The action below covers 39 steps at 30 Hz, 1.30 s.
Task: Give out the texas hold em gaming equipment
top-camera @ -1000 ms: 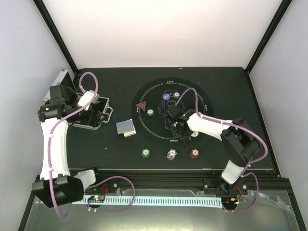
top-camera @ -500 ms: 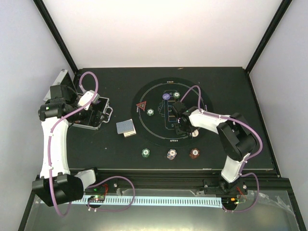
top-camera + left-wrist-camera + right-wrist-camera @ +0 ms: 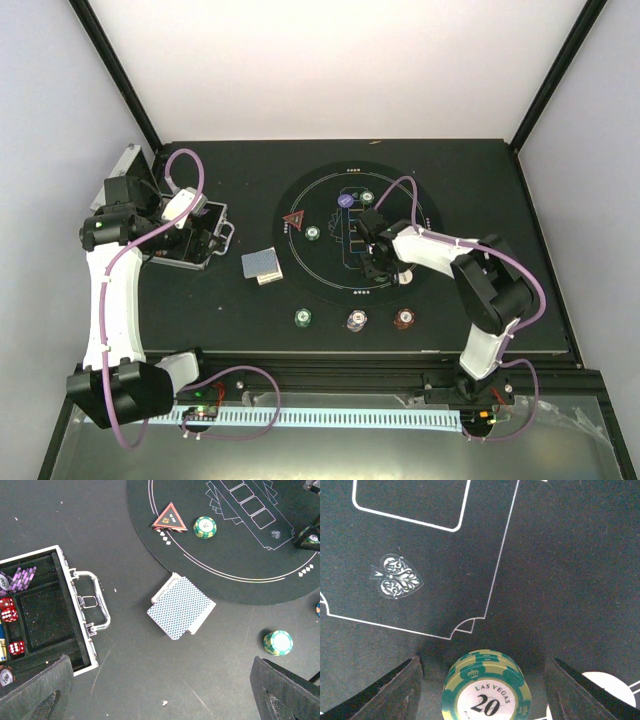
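Now the right hand sits a little further right on the round mat than it did a second ago. The elbow has folded in toward the body, and over the last half second the hand has barely shifted. From that I judge the travel is over and it has settled on its spot.

The right wrist view shows why. A green chip stack marked "20" rests flat on the mat just outside a corner of the printed outline, and the hand's fingers stand wide on either side of it. They appear clear of its rim, so nothing is gripped. Whether it is about to close on the stack or has just set it down, I cannot tell.

Nothing else has moved. The left hand hangs wide and empty beside the open case. The deck of cards lies on the bench between case and mat. The red triangle marker and another green chip lie on the mat's left side. Three more chip stacks line the near bench, so in my judgement the sharing-out is partway done.
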Each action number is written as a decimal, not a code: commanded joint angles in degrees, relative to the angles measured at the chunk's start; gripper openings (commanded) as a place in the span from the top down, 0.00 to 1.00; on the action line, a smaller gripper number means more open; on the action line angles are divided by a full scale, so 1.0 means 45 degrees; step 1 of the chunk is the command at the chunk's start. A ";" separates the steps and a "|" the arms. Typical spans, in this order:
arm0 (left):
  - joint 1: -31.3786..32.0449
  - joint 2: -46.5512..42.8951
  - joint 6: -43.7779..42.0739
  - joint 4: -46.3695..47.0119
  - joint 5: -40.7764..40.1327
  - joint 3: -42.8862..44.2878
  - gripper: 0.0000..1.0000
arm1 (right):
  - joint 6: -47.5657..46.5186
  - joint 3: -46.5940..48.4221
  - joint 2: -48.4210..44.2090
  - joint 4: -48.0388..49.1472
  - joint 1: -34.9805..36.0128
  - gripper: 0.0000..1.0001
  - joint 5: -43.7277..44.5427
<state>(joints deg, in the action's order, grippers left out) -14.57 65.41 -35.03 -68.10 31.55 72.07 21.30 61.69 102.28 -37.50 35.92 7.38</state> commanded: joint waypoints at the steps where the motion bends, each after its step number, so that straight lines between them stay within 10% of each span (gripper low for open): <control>1: -0.0064 0.0170 -0.0138 0.0014 0.0208 0.0307 0.01 | 0.0172 0.0498 -0.0568 -0.0268 0.0020 0.31 0.0215; 22: -0.0065 -0.0157 0.0150 0.0177 -0.0121 0.0136 0.01 | 0.2863 0.2057 -0.2288 -0.1976 0.5768 0.19 0.1025; 39: -0.0064 -0.0233 -0.0127 0.0069 0.0100 -0.0070 0.01 | 0.3275 0.0334 -0.2482 -0.1252 0.6377 0.15 0.0073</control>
<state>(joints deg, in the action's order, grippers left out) -14.55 65.10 -35.00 -67.66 31.24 71.72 34.96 64.73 92.58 -44.49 64.07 9.15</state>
